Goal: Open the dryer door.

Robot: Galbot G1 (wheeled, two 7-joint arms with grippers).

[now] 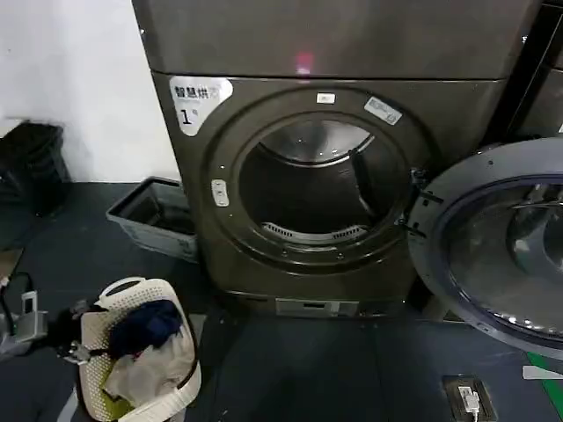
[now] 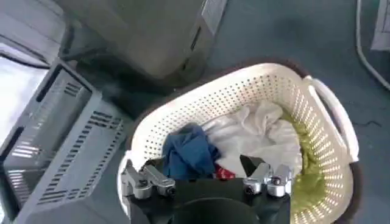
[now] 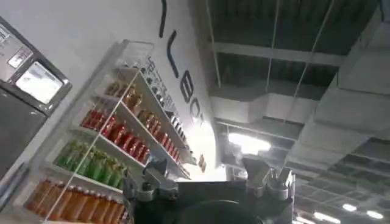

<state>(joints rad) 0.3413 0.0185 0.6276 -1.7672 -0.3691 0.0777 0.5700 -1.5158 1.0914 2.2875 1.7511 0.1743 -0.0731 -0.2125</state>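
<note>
Dryer door [image 1: 501, 246] stood swung wide open at right. I saw left gripper [image 2: 206, 175] above laundry basket [image 2: 323, 115], fingers open; right gripper [image 3: 210, 178] aimed at ceiling, fingers open.

Both grippers [image 2: 206, 168] [image 3: 207, 169] — open, empty

The left gripper [image 2: 207, 164] hangs with its fingers [image 2: 253, 170] spread apart above a white basket [image 2: 317, 115] on the floor [image 2: 274, 30]. Inside lie a blue cloth [image 2: 189, 152], a white cloth [image 2: 256, 128] and a green cloth [image 2: 308, 176]. A grey crate [image 2: 61, 152] stands just beside the basket.
</note>
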